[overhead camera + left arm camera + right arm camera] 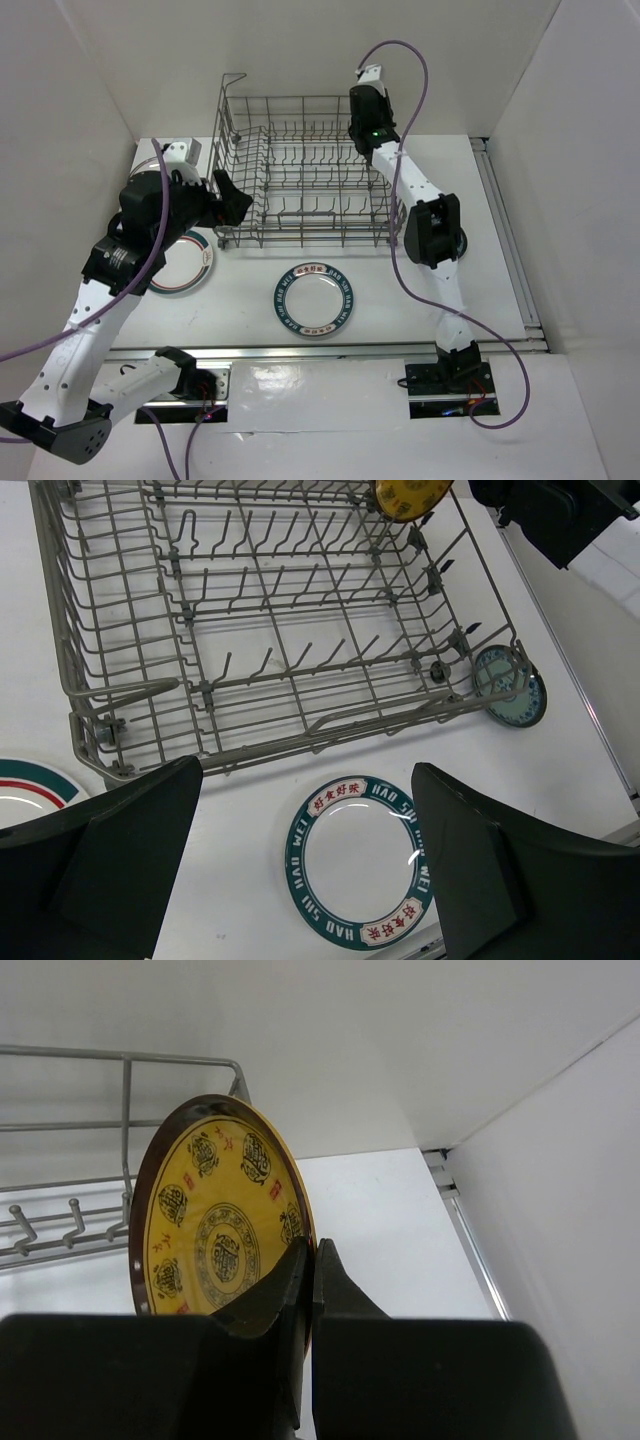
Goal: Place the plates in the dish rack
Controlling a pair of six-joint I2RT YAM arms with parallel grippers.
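The grey wire dish rack stands at the back of the table, with one plate among its tines. My right gripper is shut on the rim of a yellow plate, held upright in the rack's back right corner. My left gripper is open and holds nothing, hovering by the rack's front left corner. A white plate with a dark blue lettered rim lies flat in front of the rack. A teal-rimmed white plate lies at the left.
A teal-blue patterned plate lies beside the rack's front right corner, under the right arm's elbow. Metal rails run along the table's right edge and near edge. White walls close in the back and sides.
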